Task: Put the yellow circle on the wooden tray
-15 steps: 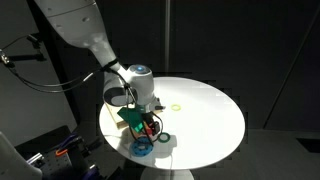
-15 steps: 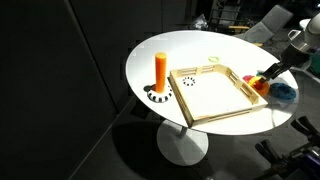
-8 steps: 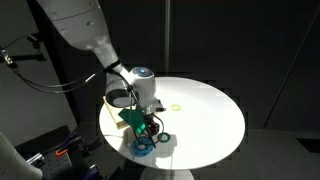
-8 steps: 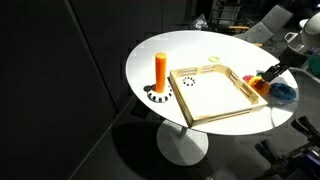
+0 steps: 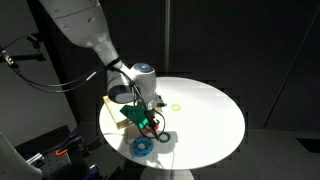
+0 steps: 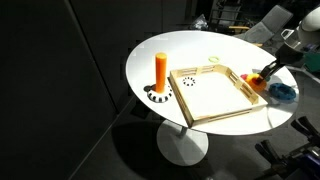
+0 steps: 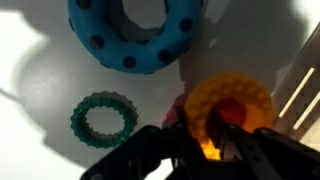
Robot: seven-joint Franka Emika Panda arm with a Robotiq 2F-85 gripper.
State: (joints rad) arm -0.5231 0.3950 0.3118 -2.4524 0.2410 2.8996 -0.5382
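The yellow circle (image 7: 205,103) fills the lower right of the wrist view, with my gripper (image 7: 208,135) closing on its rim: one finger in the hole, the other outside. A red ring (image 7: 232,112) shows through the hole, right beneath it. In both exterior views the gripper (image 5: 150,120) (image 6: 263,75) hangs low over the table beside the wooden tray (image 6: 240,108), just outside its rim. An orange peg (image 6: 160,70) stands on the table outside the tray's opposite side. The yellow circle (image 6: 258,81) is a small bright spot under the fingers.
A big blue ring (image 7: 95,35) (image 5: 143,145) (image 6: 283,90) and a dark green ring (image 7: 78,118) (image 5: 163,137) lie close to the gripper. A thin pale ring (image 5: 177,107) (image 6: 214,59) lies farther off on the round white table (image 5: 215,120). A black-and-white ring (image 6: 188,82) lies in the tray.
The jaws were open and are now closing on the yellow circle. The gripper has shifted slightly over the table, so more of the blue ring shows.
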